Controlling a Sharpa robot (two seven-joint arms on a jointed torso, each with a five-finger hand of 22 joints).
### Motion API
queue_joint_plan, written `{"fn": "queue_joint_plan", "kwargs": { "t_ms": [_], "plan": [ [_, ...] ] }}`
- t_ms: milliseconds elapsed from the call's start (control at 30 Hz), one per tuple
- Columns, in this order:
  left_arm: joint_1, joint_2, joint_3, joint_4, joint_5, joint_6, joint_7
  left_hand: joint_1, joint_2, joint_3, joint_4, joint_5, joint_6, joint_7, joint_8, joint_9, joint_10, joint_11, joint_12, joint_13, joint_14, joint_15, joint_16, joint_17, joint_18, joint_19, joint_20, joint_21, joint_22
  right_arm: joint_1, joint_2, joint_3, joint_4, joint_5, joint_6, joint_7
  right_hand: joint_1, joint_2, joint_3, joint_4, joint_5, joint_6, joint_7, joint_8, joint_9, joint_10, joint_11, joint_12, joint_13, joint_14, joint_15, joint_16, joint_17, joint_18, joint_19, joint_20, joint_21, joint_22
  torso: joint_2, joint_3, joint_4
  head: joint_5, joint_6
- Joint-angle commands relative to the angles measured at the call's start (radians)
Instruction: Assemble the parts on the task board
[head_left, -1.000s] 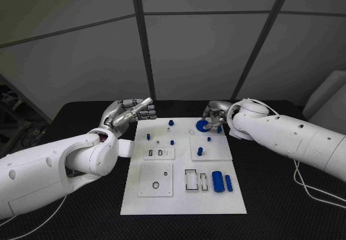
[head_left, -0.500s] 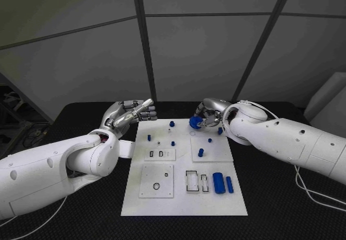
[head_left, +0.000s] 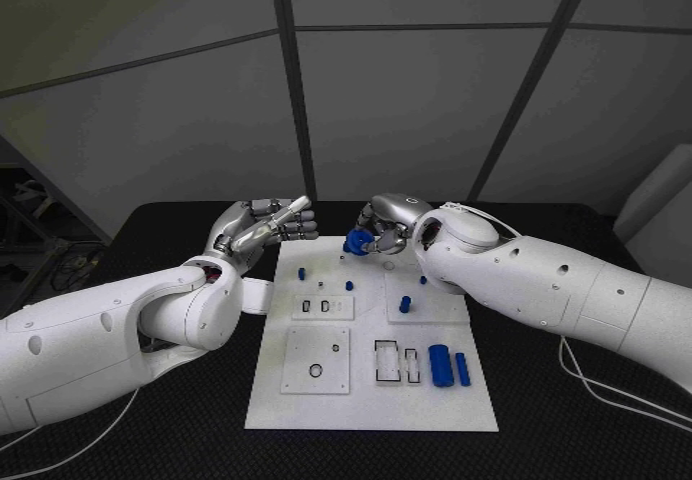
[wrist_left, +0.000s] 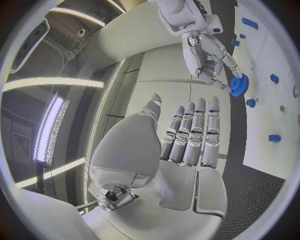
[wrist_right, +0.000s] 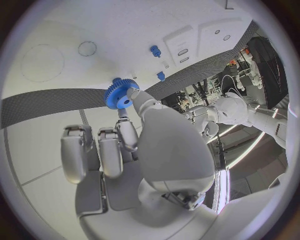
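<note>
Black surface (head_left: 173, 420) under a white task board (head_left: 368, 405): right hand (head_left: 378, 235) pinches a blue gear (head_left: 358, 243) above the board's far edge (left hand (head_left: 264, 228) raised beside it, fingers nearly straight, holding nothing).

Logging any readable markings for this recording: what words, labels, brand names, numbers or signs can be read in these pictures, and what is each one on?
No readable text in any view.
task board: engraved outlines and holes, no lettering that can be made out.
blue gear, pinched by the right robot hand: teeth, no marking.
left robot hand and both white arms: no legible brand or number.
</note>
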Motion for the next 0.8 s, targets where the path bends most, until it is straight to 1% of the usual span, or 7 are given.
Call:
{"fn": "queue_joint_plan", "kwargs": {
  "t_ms": [33,233,467,600,667,800],
  "plan": [
    [0.002,0.003,0.001,-0.001,-0.004,0.012,-0.001,0.002,0.009,0.002,-0.006,-0.004,0.005,-0.001,-0.005,0.0,0.003,0.001,-0.006,0.001,-0.002,0.004,-0.004,0.001,0.006,-0.003,0.005,-0.005,-0.002,0.002,0.021,-0.009,-0.015,-0.028,-0.011,-0.001,-0.012,-0.002,0.007,-0.001,0.001,0.019,-0.009,-0.004,-0.002,0.003,0.001,0.001,-0.002,0.091,-0.005,0.005,0.2,-0.019,0.041,-0.009,0.004,0.184,0.001,-0.0002,-0.0003,0.0,-0.002],
    [0.002,0.006,0.001,-0.003,-0.004,0.01,-0.001,0.002,0.011,0.002,-0.006,-0.004,0.005,-0.001,-0.006,0.0,0.003,0.001,-0.007,0.001,-0.001,0.004,-0.004,0.002,0.006,-0.003,0.005,-0.006,-0.002,0.001,0.056,-0.021,-0.041,-0.028,0.005,0.0,-0.015,-0.003,0.01,0.0,0.001,0.018,-0.009,-0.008,-0.003,0.0,0.001,-0.002,-0.005,0.091,-0.005,0.004,0.199,-0.019,0.041,-0.009,0.004,0.184,0.0,0.0005,-0.0013,0.001,-0.003],
    [0.002,0.009,0.001,-0.004,-0.004,0.011,-0.001,0.002,0.011,0.002,-0.007,-0.004,0.005,-0.001,-0.006,0.0,0.003,0.001,-0.007,0.001,-0.001,0.004,-0.005,0.002,0.006,-0.003,0.005,-0.006,-0.002,-0.002,0.081,-0.032,-0.06,-0.027,0.021,0.003,-0.02,-0.006,0.014,0.001,0.0,0.016,-0.008,-0.012,-0.005,-0.002,0.002,-0.005,-0.008,0.091,-0.004,0.004,0.198,-0.019,0.041,-0.008,0.003,0.184,0.0,0.0011,-0.0012,0.002,-0.005],
    [0.002,0.01,0.001,-0.005,-0.004,0.011,-0.001,0.002,0.011,0.002,-0.007,-0.004,0.005,-0.001,-0.006,0.0,0.003,0.001,-0.007,0.001,-0.001,0.004,-0.005,0.002,0.006,-0.003,0.005,-0.006,-0.002,-0.005,0.093,-0.034,-0.07,-0.026,0.021,0.004,-0.023,-0.008,0.016,0.002,0.0,0.015,-0.007,-0.015,-0.007,-0.004,0.002,-0.007,-0.009,0.091,-0.004,0.004,0.198,-0.019,0.041,-0.008,0.003,0.183,-0.001,0.0012,-0.0019,0.003,-0.006],
    [0.002,0.011,0.001,-0.005,-0.004,0.011,-0.001,0.002,0.011,0.002,-0.007,-0.004,0.005,-0.001,-0.006,0.0,0.003,0.001,-0.007,0.001,-0.001,0.004,-0.005,0.002,0.006,-0.003,0.005,-0.006,-0.002,-0.005,0.098,-0.035,-0.075,-0.026,0.02,0.005,-0.026,-0.011,0.018,0.002,-0.001,0.013,-0.006,-0.019,-0.009,-0.005,0.003,-0.008,-0.011,0.091,-0.003,0.003,0.197,-0.019,0.04,-0.008,0.003,0.183,-0.001,0.0011,-0.0012,0.003,-0.006],
    [0.002,0.011,0.001,-0.005,-0.004,0.011,-0.001,0.002,0.011,0.002,-0.007,-0.004,0.005,-0.001,-0.006,0.0,0.003,0.001,-0.007,0.001,-0.001,0.004,-0.005,0.002,0.006,-0.003,0.005,-0.006,-0.002,-0.006,0.107,-0.036,-0.088,-0.025,0.018,0.006,-0.032,-0.016,0.023,0.002,-0.006,0.003,-0.003,-0.03,-0.014,-0.009,0.006,-0.011,-0.014,0.091,-0.001,0.003,0.197,-0.019,0.039,-0.006,0.003,0.182,-0.001,0.0008,-0.0018,0.003,-0.005]
  ]
}}
